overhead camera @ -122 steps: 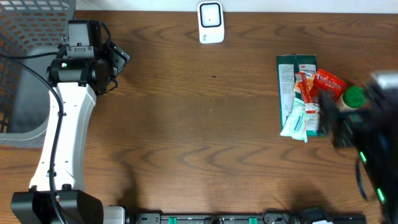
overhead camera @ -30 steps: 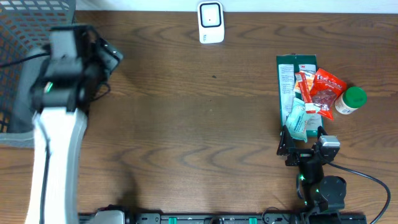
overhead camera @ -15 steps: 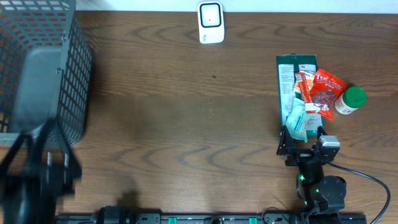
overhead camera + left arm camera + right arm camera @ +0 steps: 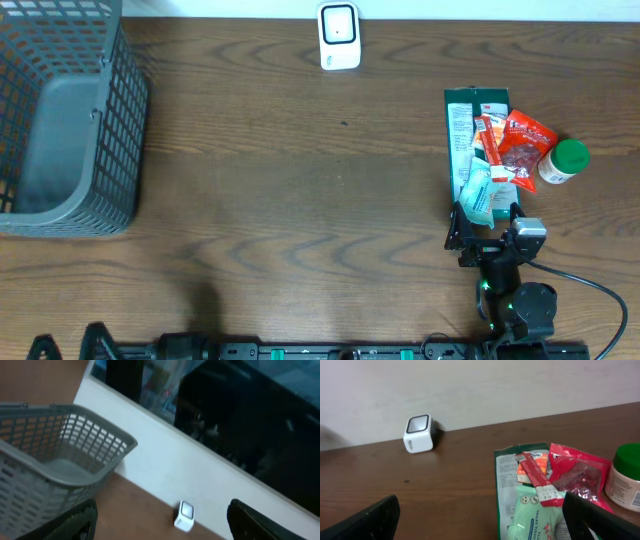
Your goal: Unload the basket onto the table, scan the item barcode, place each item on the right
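Brown wood-grain bench (image 4: 300, 200) filled the view, w/ a pale wall behind its back edge. Grey mesh basket (image 4: 70, 120) sat at the back left, and the white scanner (image 4: 339, 36) stood at the back edge, approx centre. Goods for scanning lay heaped on the right side. A flat green pack (image 4: 460, 120) was at the bottom, w/ a pale tissue pack (image 4: 482, 195) and a red-white sachet (image 4: 488, 140) on top. A red snack pouch (image 4: 522, 145) overlapped its right edge, w/ a green-lidded jar (image 4: 567, 160) right beside the pouch. Right gripper (image 4: 485, 222) sat at the heap's near end, jaws wide apart, nothing btwn them. Left gripper (image 4: 165, 525) pointed toward basket & scanner, jaws also apart & empty.
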